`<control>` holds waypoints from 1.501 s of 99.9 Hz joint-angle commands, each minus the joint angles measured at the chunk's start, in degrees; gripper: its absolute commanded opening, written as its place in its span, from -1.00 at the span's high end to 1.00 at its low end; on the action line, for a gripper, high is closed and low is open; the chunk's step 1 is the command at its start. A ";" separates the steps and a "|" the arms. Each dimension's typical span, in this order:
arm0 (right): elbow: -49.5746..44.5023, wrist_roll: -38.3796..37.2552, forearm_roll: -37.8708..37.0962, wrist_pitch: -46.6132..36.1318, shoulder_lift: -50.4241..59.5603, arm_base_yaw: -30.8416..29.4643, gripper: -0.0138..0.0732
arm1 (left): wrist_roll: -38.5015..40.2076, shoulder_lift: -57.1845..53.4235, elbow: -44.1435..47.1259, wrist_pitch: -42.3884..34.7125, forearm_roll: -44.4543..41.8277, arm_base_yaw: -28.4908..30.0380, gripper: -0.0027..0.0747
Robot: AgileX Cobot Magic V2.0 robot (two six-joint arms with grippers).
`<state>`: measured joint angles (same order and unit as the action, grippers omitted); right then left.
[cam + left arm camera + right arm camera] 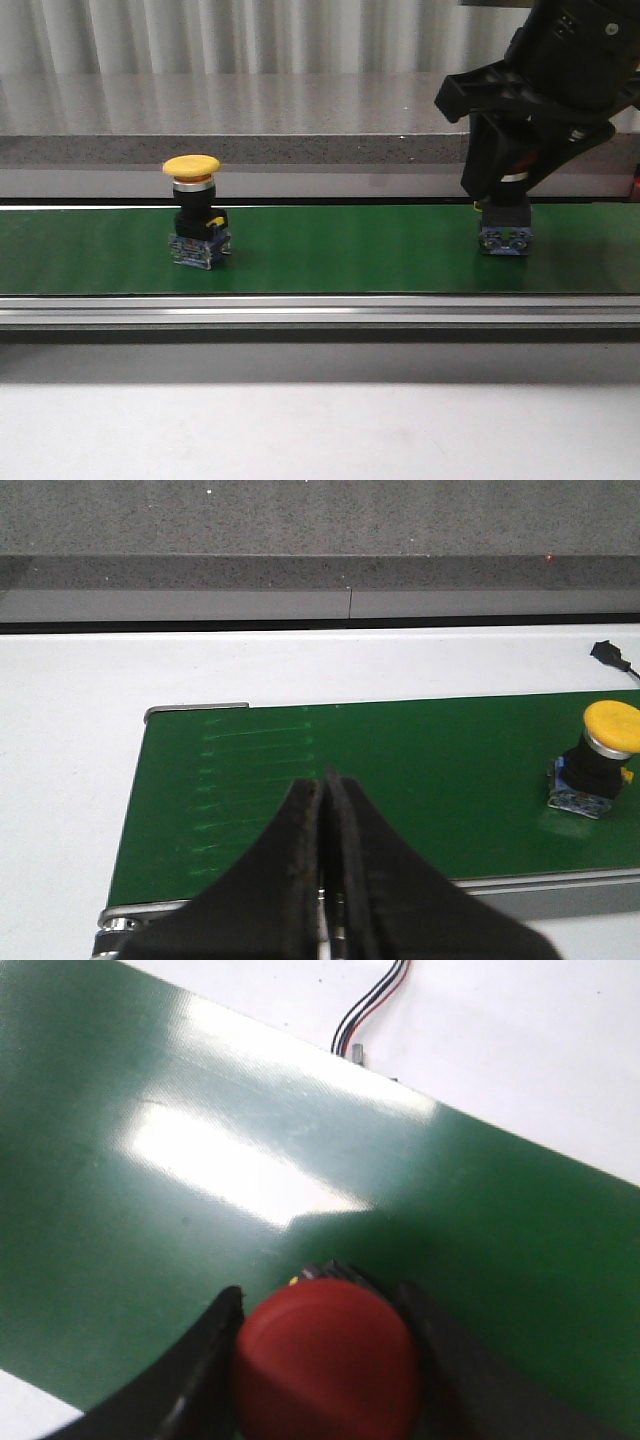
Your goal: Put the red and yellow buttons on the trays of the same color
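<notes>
We see the red button (327,1360) standing on the green belt (350,250), on the right side. The right gripper (505,165) comes down over it from above, and its fingers (200,1360) sit on both sides of the red cap, pressed close against it. Only the button's small blue base shows under the gripper in the front view.

The yellow button (195,212) stands upright on the belt too, well apart, on the left.

We see the left gripper (328,880) above the belt's end, with its fingers pressed together and nothing between them. A thin wire (375,1005) lies on the white table (70,740) by the belt.
</notes>
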<state>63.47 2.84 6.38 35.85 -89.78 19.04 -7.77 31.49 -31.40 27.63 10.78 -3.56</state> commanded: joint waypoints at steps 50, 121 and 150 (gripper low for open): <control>18.31 0.60 -0.16 12.93 2.59 -18.68 0.31 | 0.21 -0.06 -1.63 -4.38 0.94 -0.56 0.98; 29.90 -2.03 1.49 -8.79 -14.17 -46.59 0.31 | 0.21 -0.06 -1.63 -4.38 0.94 -0.56 0.98; 38.73 -2.03 1.61 -6.81 -25.53 -46.91 0.31 | 0.21 -0.06 -1.63 -4.38 0.94 -0.56 0.98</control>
<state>98.65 0.83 7.57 31.53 -116.23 -27.47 -7.77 31.49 -31.40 27.60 10.78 -3.56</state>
